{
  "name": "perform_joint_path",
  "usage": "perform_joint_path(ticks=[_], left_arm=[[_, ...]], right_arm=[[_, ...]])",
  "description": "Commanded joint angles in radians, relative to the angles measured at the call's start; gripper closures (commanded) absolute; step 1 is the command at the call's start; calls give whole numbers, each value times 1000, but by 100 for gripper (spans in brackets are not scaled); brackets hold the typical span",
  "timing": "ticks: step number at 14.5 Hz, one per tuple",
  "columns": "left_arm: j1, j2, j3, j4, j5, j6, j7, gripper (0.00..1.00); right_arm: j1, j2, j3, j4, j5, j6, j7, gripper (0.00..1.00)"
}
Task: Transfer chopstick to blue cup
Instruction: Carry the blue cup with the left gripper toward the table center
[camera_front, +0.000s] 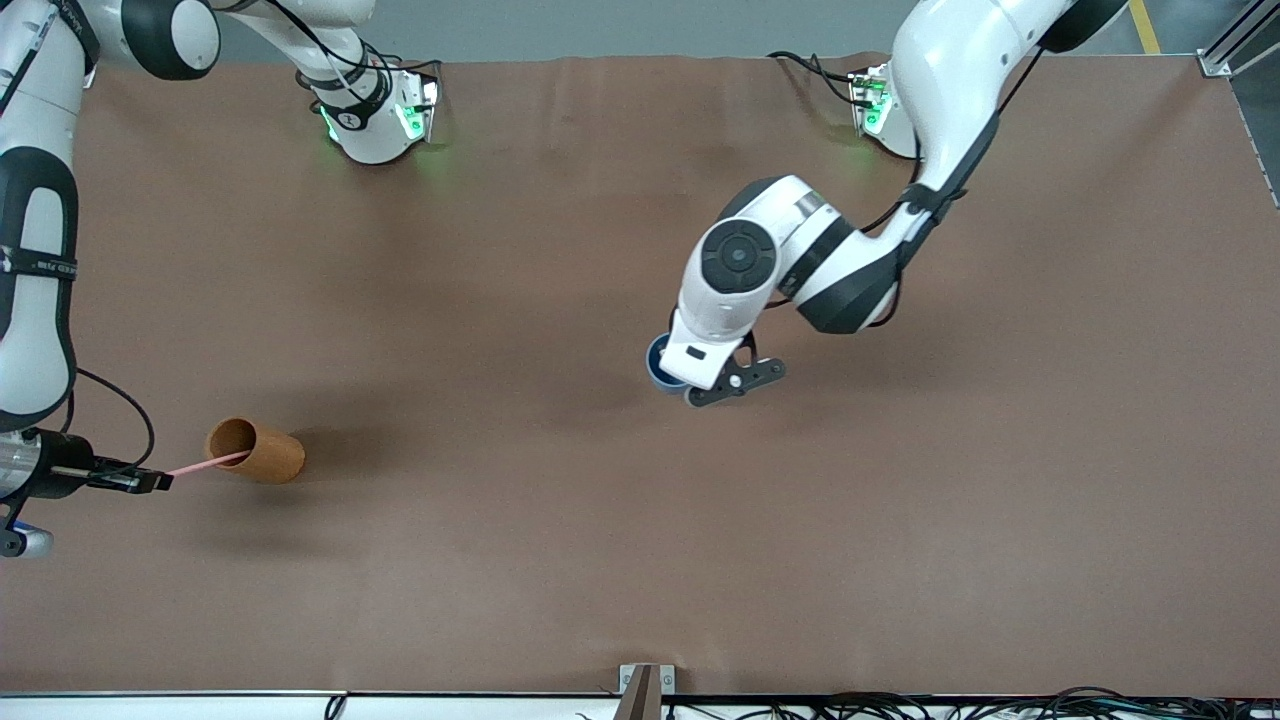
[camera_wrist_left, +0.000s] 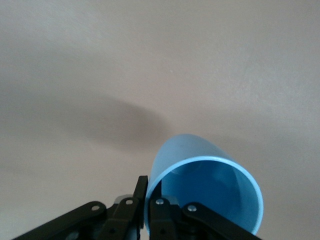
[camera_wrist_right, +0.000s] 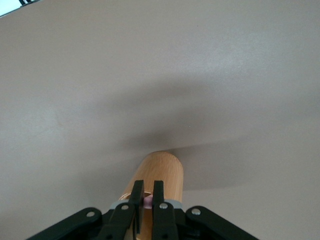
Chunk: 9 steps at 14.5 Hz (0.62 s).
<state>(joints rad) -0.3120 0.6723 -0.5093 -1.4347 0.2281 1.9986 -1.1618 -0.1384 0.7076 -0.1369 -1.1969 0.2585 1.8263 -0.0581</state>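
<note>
My left gripper (camera_front: 684, 386) is shut on the wall of the blue cup (camera_front: 657, 363), one finger inside the rim and one outside. It holds the cup tilted over the middle of the table. The left wrist view shows the cup (camera_wrist_left: 210, 185) and the gripper (camera_wrist_left: 148, 189). My right gripper (camera_front: 160, 482) is shut on one end of the pink chopstick (camera_front: 205, 463). The chopstick's other end is inside the orange-brown wooden holder (camera_front: 262, 452), which stands upright on the table. The right wrist view shows the gripper (camera_wrist_right: 148, 192), the chopstick (camera_wrist_right: 148, 201) and the holder (camera_wrist_right: 162, 172).
The brown table cover (camera_front: 640, 550) spreads around both grippers. A metal bracket (camera_front: 645, 685) sits at the table's edge nearest the front camera. Cables (camera_front: 950, 705) run along that edge.
</note>
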Motion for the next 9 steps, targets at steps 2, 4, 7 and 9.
perform_joint_path(ticks=[2,4,7,9], left_arm=[[-29,88,2,43,58,87,-50,99],[-33,101,2,40,95,94,-85,98],[-45,124,2,36,137,158,-130,97],[-47,127,2,36,145,163,-150,95]], right_arm=[[3,-26,0,-10,18,-9,-14,98],[5,-65,2,-12,13,-13,-11,98],[11,-170,11,-10,-46,-97,-5,98],[37,-242,16,-12,-87,-132,0,97]])
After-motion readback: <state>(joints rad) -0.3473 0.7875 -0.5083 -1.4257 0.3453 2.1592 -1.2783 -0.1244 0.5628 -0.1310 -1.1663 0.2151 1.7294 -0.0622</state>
